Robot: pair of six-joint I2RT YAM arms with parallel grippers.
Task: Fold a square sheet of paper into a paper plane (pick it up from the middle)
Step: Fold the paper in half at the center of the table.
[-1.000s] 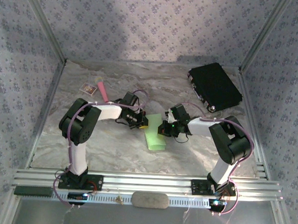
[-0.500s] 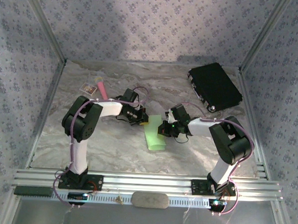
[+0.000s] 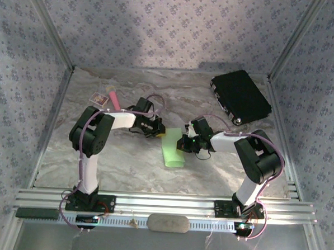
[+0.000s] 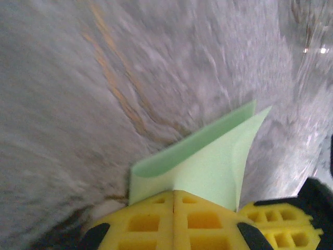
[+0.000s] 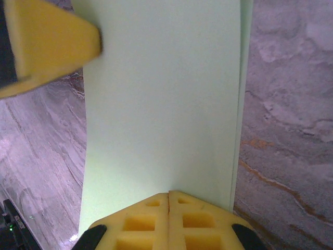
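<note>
The green sheet of paper (image 3: pixel 173 152) sits as a long doubled-over strip in the middle of the counter (image 3: pixel 120 170), between the two arms. From above I cannot tell whether it rests on the surface or hangs just over it. In the left wrist view its two layers gape in a shallow V, so the fold does not look pressed flat yet.

The left end effector (image 4: pixel 174 221) is pinched closed on the paper near the strip's far end. The right end effector (image 5: pixel 169 221) is shut and presses on top of the paper, across the strip from the other and nearer the front.

The paper looks light, thin and floppy. It would likely sag, slip from smooth pads, or tear if the arms pull apart. It is best held at an edge, with both layers together.

Well apart lie a pink stick (image 3: pixel 115 101), a small card (image 3: pixel 99 99) and a black case (image 3: pixel 240 97).
</note>
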